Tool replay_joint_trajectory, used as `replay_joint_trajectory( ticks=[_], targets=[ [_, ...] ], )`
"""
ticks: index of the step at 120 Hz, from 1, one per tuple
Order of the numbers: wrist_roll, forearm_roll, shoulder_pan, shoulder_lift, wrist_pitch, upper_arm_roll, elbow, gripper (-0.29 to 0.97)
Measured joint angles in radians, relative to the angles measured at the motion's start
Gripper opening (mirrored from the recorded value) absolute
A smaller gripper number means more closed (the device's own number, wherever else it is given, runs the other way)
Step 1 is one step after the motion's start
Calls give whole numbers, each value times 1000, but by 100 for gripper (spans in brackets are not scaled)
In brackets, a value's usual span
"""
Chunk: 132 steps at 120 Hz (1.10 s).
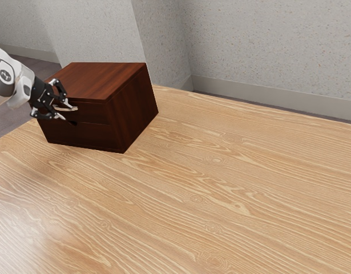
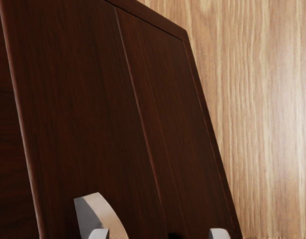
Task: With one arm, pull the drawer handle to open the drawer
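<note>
At the worktop's (image 1: 221, 188) far corner on the exterior view's left, the gripper (image 1: 56, 104) stands spread astride the drawer cabinet's (image 1: 115, 97) silver handle (image 1: 69, 107), so pinch it first (squarely, mid-bar), then pull straight, level and slow.

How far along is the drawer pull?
Done: the end effector is at the handle. In hand: its open fingers straddle it, not yet clamped. Left: grip and pull; the drawer front looks flush with the cabinet.
</note>
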Motion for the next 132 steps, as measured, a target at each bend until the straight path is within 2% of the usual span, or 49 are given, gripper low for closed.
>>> replay_joint_trajectory(
  ticks=[20, 76, 104, 132],
  targets=[
    [13, -5, 5, 1, 16, 0, 0, 0],
    [23, 13, 47, -48, 22, -4, -68, -1],
    [27, 44, 56, -114, 30, -18, -168, -2],
    [32, 62, 105, -216, 47, -50, -295, -4]
  ],
)
